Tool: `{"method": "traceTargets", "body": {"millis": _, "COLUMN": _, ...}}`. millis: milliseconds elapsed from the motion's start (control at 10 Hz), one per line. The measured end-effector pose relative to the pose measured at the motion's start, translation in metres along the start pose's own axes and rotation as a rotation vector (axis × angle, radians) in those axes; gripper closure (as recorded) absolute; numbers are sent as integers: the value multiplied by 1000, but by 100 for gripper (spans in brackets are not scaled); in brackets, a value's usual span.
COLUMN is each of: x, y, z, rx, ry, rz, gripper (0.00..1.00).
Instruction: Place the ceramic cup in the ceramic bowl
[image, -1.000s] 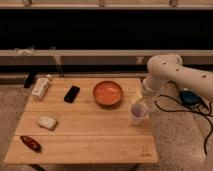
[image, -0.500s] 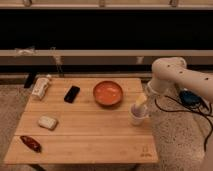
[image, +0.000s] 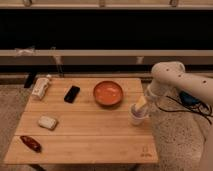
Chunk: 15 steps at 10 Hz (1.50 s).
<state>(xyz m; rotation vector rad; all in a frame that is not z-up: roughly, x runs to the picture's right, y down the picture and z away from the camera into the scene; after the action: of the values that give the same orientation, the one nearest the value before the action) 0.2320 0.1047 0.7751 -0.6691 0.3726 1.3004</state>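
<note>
The ceramic cup (image: 138, 117), small and pale, stands upright on the wooden table (image: 90, 135) near its right edge. The ceramic bowl (image: 108, 93), orange-red inside with a darker rim, sits at the table's back middle, to the left of and behind the cup, and holds nothing. My gripper (image: 141, 104), with yellowish tips, hangs from the white arm (image: 172, 77) directly over the cup's rim, touching or just above it.
A white bottle (image: 41, 86) lies at the back left corner. A black phone (image: 72, 93) lies left of the bowl. A pale block (image: 48, 122) and a red object (image: 31, 143) lie at the front left. Cables (image: 192, 100) trail on the floor at the right.
The arm has shifted slightly right and lowered, bringing the gripper down onto the cup's top. The cup and bowl have stayed in place.
</note>
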Motion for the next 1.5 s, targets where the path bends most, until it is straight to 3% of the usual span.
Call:
{"method": "traceTargets", "body": {"millis": 300, "x": 4, "y": 4, "z": 12, "rx": -6, "ry": 23, "rz": -9, "gripper": 20}}
{"method": "traceTargets", "body": {"millis": 600, "x": 10, "y": 11, "z": 21, "rx": -15, "ry": 51, "rz": -24, "gripper": 39}}
{"method": "traceTargets", "body": {"millis": 1000, "x": 14, "y": 21, "z": 29, "rx": -27, "ry": 76, "rz": -47, "gripper": 44}}
{"method": "traceTargets", "body": {"millis": 1200, "x": 15, "y": 25, "z": 31, "rx": -32, "ry": 86, "rz": -59, "gripper": 58}}
{"method": "traceTargets", "body": {"millis": 1500, "x": 15, "y": 36, "z": 35, "rx": -46, "ry": 101, "rz": -87, "gripper": 89}}
